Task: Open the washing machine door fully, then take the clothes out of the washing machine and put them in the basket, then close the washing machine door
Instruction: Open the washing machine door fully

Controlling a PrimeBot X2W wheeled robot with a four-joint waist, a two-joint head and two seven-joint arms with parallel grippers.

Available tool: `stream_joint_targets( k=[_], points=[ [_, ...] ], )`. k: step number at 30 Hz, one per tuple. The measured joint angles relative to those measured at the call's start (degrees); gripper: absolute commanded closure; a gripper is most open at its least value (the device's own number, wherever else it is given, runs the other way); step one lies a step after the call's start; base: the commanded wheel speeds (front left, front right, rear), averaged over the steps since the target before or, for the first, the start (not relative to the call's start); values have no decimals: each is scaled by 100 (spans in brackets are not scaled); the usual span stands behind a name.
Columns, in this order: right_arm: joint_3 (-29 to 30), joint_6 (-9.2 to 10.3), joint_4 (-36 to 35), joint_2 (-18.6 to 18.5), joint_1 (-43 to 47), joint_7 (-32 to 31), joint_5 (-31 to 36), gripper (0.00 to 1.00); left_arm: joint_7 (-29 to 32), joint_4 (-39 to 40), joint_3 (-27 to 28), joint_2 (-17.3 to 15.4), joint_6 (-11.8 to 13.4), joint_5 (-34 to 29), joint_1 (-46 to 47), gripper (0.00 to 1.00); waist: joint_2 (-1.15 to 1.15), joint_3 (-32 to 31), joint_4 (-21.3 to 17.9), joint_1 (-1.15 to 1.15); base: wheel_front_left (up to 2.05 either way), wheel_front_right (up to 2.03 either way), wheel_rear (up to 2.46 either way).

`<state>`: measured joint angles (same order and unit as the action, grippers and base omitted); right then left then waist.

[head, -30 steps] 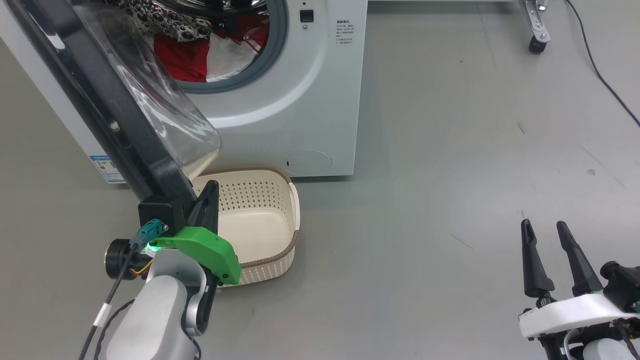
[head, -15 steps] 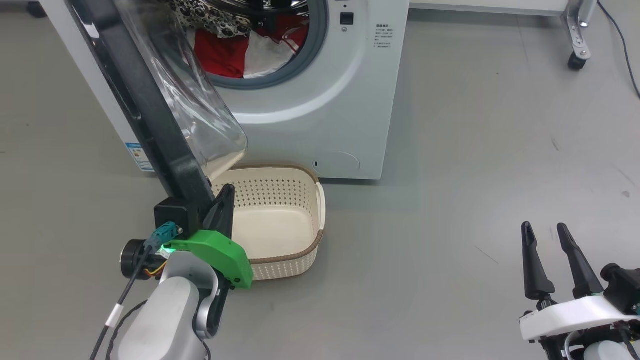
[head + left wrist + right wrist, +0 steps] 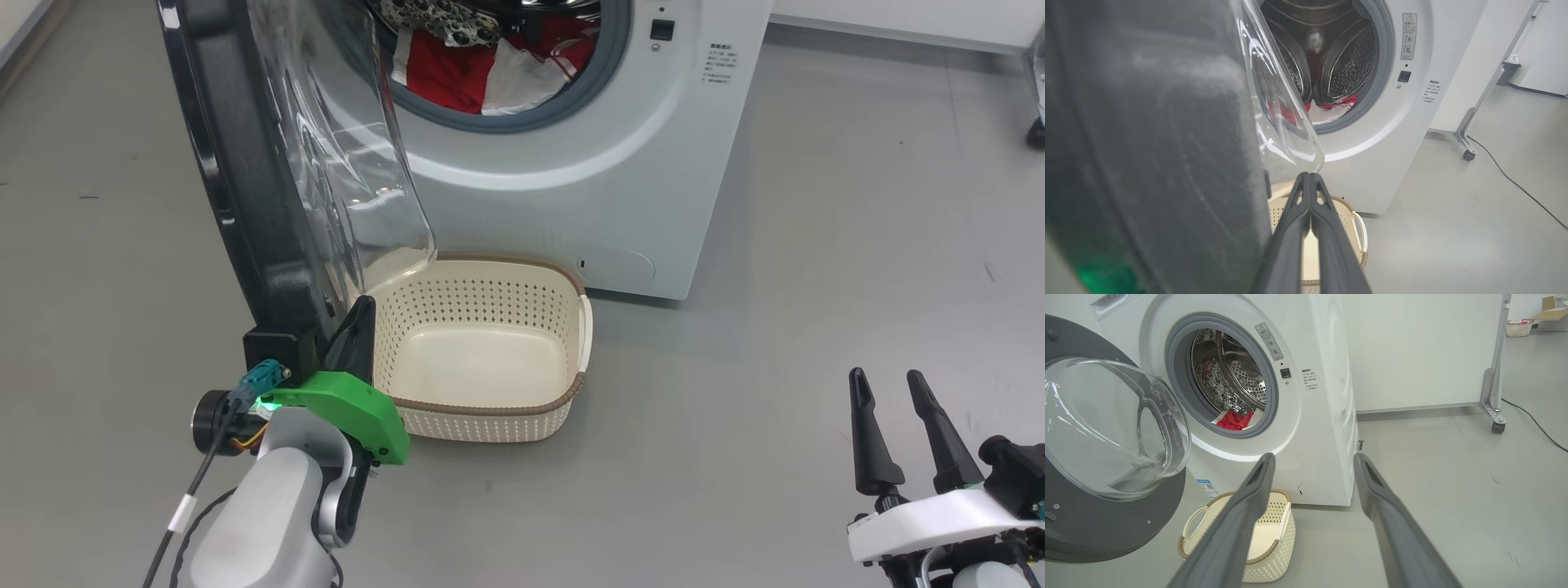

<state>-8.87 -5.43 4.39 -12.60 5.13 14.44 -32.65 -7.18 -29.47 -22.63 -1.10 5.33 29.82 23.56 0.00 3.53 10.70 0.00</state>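
The left tool (image 3: 360, 314) is clenched, its two fingers pressed flat together with nothing seen between them. The door (image 3: 245, 188) is stood open at this tool's left side, the black rim close against it; whether they touch cannot be told. The door's glass bowl is seen just above the fingertips in the left wrist view. The basket (image 3: 490, 408) is set on the floor (image 3: 735, 343) just beyond and to the right of the tips, and is empty. Further ahead of the tool the washer (image 3: 571, 188) is found, with the clothes (image 3: 445, 77) lying in the bottom of its drum. The right tool (image 3: 885, 377) is held released, fingers spread wide, nothing grasped or touched, well apart from the basket and washer.
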Motion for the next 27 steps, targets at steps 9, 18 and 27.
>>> stream_joint_targets(
  k=[9,18,27],
  points=[
    [-94,-5,-46,-4,-3,0,53,0,-86,-62,164,-1,43,36,21,100,0,109,433,0,0,0,0],
    [-103,-48,-124,12,-20,-10,-52,0,-268,-83,456,1,66,93,125,100,0,398,709,0,0,0,0],
    [-281,-55,-211,-187,-148,-165,105,0,-410,-100,896,-56,91,260,205,100,0,686,970,0,0,0,0]
  ],
)
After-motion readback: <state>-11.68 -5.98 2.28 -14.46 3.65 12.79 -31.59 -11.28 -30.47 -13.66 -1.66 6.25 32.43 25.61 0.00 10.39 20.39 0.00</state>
